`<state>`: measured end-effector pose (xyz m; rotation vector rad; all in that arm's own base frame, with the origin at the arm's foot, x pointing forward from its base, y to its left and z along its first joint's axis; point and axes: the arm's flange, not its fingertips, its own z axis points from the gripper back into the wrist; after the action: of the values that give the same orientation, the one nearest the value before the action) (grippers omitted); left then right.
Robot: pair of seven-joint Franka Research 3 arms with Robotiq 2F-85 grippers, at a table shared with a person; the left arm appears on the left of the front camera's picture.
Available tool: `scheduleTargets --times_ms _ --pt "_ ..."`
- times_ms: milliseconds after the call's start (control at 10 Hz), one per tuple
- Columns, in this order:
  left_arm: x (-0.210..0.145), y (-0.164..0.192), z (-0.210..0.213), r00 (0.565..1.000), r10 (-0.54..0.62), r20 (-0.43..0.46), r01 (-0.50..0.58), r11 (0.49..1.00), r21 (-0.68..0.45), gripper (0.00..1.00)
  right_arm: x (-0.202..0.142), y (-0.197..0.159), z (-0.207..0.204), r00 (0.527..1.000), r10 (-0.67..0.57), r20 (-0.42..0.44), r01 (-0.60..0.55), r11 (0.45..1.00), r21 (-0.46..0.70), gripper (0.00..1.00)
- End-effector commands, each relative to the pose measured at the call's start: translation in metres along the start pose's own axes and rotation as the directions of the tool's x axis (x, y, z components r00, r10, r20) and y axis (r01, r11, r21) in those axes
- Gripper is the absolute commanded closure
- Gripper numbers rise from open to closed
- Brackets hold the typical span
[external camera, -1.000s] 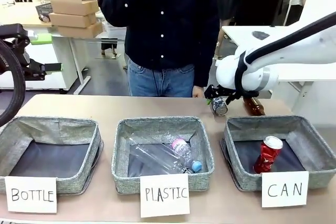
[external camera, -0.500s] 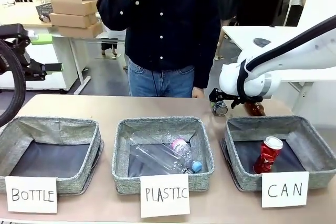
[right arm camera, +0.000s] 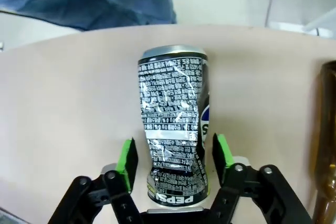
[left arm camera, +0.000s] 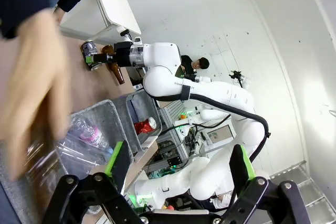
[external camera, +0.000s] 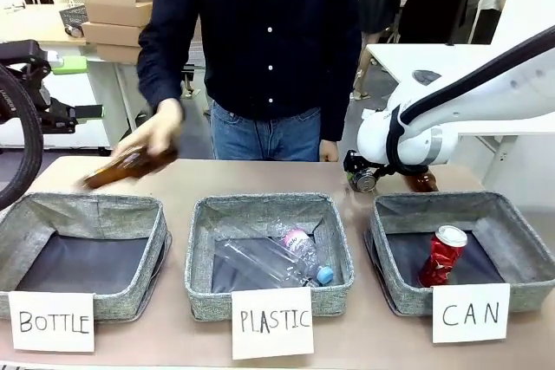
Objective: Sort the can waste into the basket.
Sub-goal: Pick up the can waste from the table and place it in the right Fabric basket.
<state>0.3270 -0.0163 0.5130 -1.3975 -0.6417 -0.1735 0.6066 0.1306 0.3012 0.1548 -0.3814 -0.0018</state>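
At the far right, behind the basket (external camera: pixel 515 206), my right gripper (right arm camera: pixel 173 153) straddles the lying silver can (right arm camera: pixel 173 103), jaws just wider than it. The red can (external camera: pixel 443 255) sits in the basket. My left gripper (left arm camera: pixel 178 161) gapes wide, empty.

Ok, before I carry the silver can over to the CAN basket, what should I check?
1. Can centred in right gripper: ok.
2. Fingers shut on it: not yet; a thin gap shows at each pad.
3. Brown bottle clear of the fingers: ok, it lies apart to one side.
4. Room in CAN basket: ok; red can inside, bare lining around it.
5. Person's hand off the path: ok, it is over by the BOTTLE basket.
6. Left gripper idle: ok, open, nothing between its fingers.
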Motion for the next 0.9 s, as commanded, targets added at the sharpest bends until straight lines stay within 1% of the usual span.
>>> scheduleTargets --times_ms 0,100,200,300,400,500,600,700,800 --pt "-0.004 -0.001 0.0 1.0 -0.018 0.01 0.019 1.0 -0.023 0.0 0.004 0.007 -0.005 1.0 0.001 0.018 0.0 0.999 -0.038 1.0" --pt "-0.004 -0.001 0.0 1.0 -0.018 0.01 0.019 1.0 -0.023 0.0 0.004 0.007 -0.005 1.0 0.005 0.009 -0.005 0.999 -0.038 1.0" --pt "-0.004 -0.001 0.0 1.0 -0.018 0.01 0.019 1.0 -0.023 0.0 0.004 0.007 -0.005 1.0 0.009 0.003 -0.009 0.999 -0.039 0.87" --pt "-0.004 -0.001 0.0 1.0 -0.018 0.01 0.019 1.0 -0.023 0.0 0.004 0.007 -0.003 1.0 0.011 0.004 -0.011 0.999 -0.04 0.97" --pt "-0.004 -0.001 0.0 1.0 -0.018 0.01 0.019 1.0 -0.023 0.0 0.004 0.007 0.0 1.0 0.012 0.007 -0.012 0.999 -0.037 1.0" --pt "-0.004 -0.001 0.0 1.0 -0.018 0.01 0.019 1.0 -0.023 0.0 0.004 0.009 0.009 1.0 0.007 -0.002 -0.007 1.0 -0.006 1.0" --pt "-0.004 -0.001 0.0 1.0 -0.018 0.01 0.019 1.0 -0.023 0.0 0.003 0.01 0.023 0.999 0.033 0.008 -0.033 0.999 0.002 1.0" --pt "-0.004 -0.001 0.0 1.0 -0.018 0.01 0.019 1.0 -0.023 0.0 -0.005 0.012 0.068 0.996 0.089 0.027 -0.09 0.995 0.053 1.0" --pt "-0.004 -0.001 0.0 1.0 -0.018 0.01 0.019 1.0 -0.023 0.0 -0.02 0.013 0.128 0.991 0.127 0.047 -0.132 0.987 0.096 1.0"
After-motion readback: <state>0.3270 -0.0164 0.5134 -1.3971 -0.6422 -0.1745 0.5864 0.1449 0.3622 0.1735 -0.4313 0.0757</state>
